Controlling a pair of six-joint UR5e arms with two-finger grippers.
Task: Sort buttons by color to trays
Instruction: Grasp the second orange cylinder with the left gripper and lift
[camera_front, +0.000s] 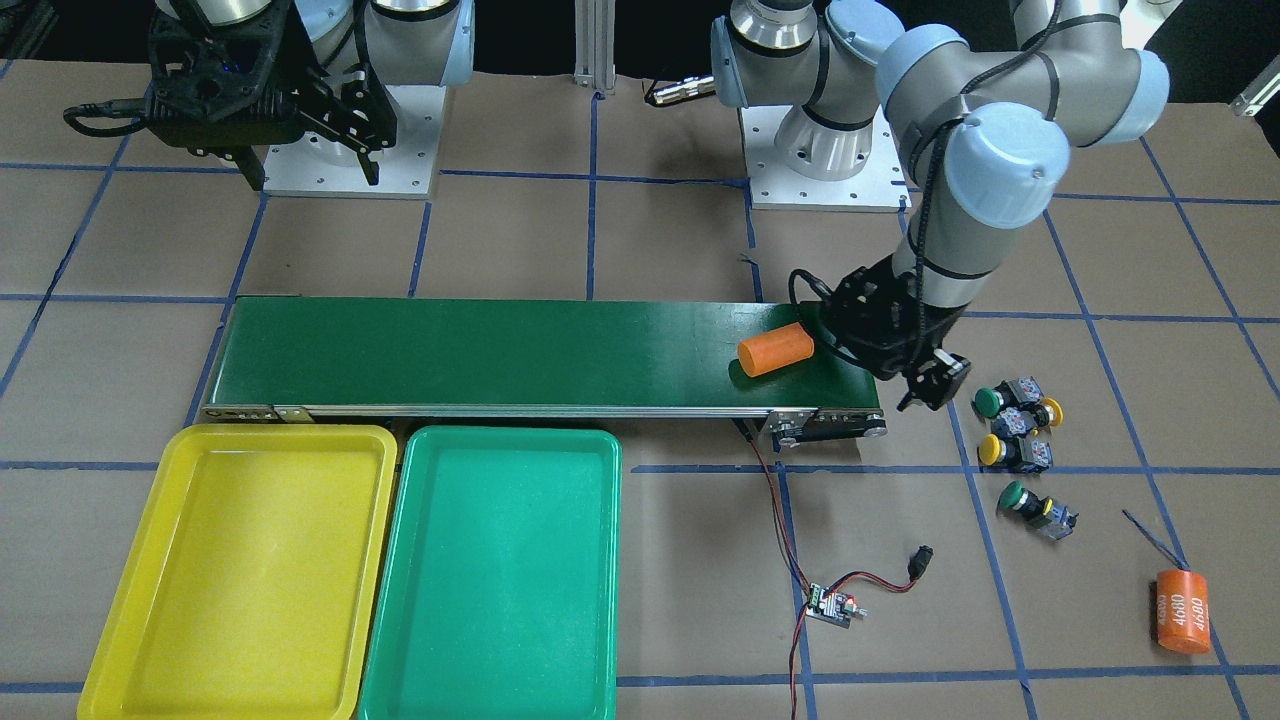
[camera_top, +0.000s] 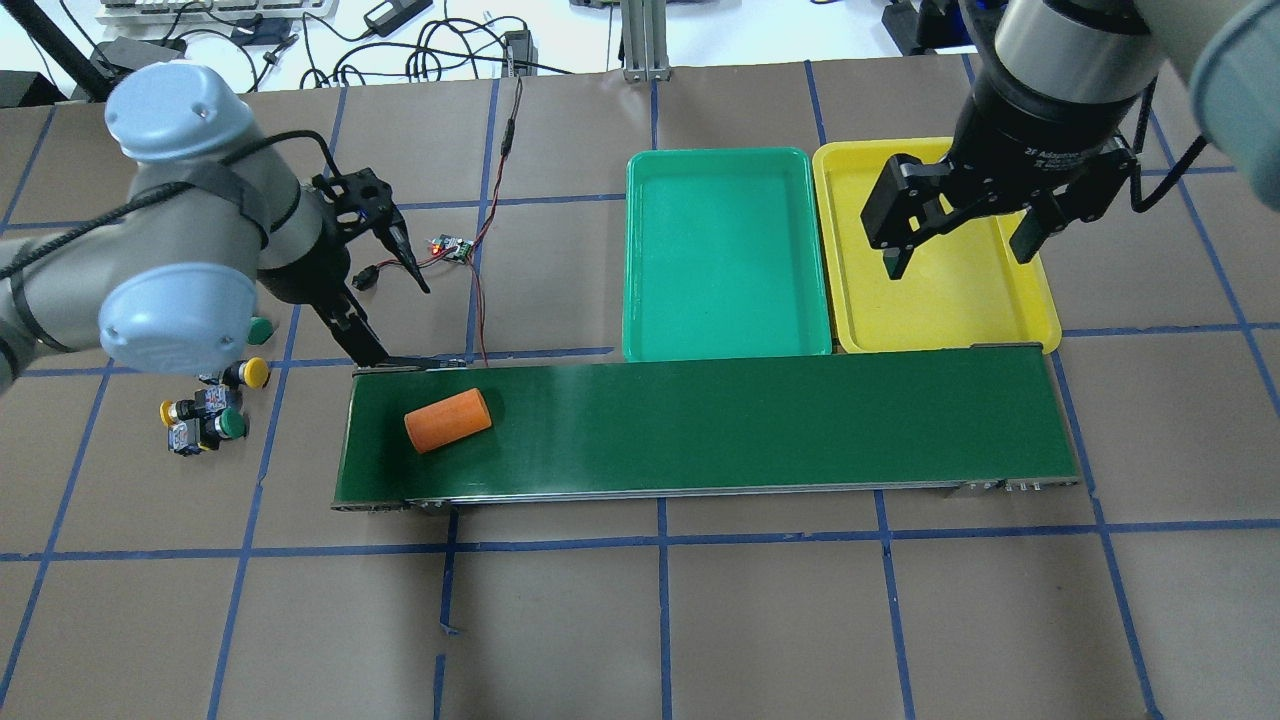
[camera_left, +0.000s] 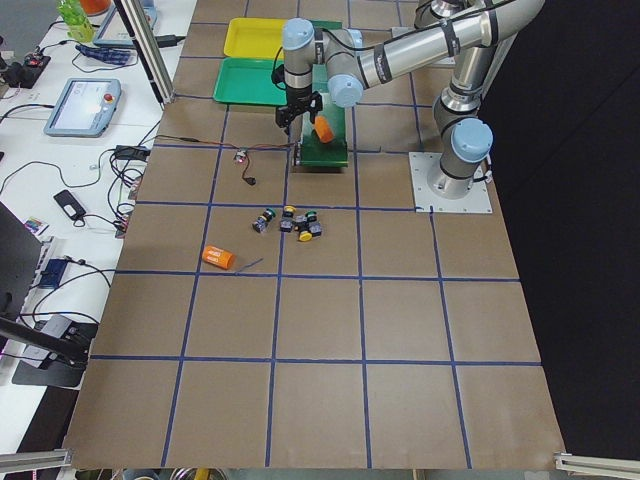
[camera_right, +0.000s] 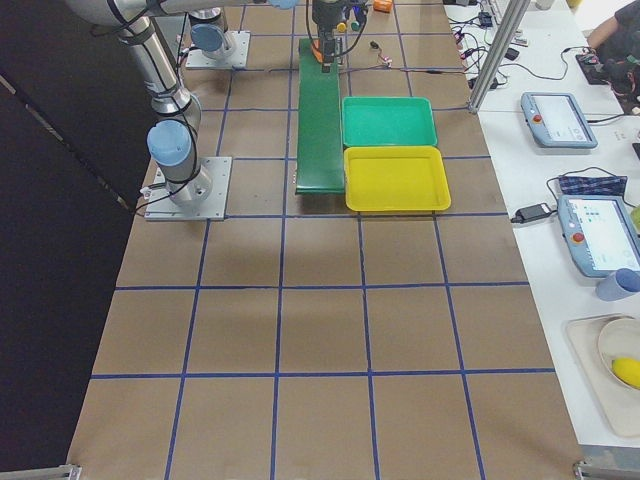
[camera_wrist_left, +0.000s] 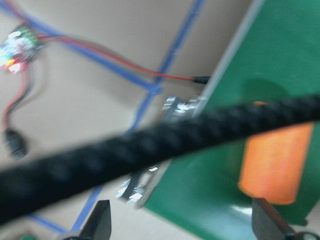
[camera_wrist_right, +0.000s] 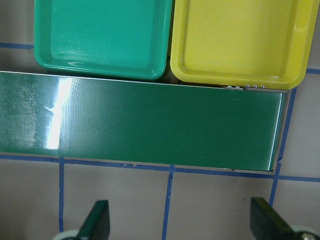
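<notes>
Four buttons lie in a cluster on the table beyond the belt's end: green (camera_front: 988, 401), yellow (camera_front: 1050, 412), yellow (camera_front: 990, 450) and green (camera_front: 1015, 495); they also show in the overhead view (camera_top: 215, 400). My left gripper (camera_front: 935, 385) is open and empty, hovering between the belt end and the buttons, as the left wrist view (camera_wrist_left: 182, 225) confirms. My right gripper (camera_top: 958, 255) is open and empty, high above the belt beside the yellow tray (camera_top: 950, 300). The teal-green tray (camera_top: 725, 250) sits beside it. Neither tray holds anything.
A dark-green conveyor belt (camera_front: 500, 350) runs along the trays, with an orange cylinder (camera_front: 775, 348) lying near its left-arm end. A second orange cylinder marked 4680 (camera_front: 1182, 610) lies on the table. A small controller board (camera_front: 830, 605) with red wires sits near the belt end.
</notes>
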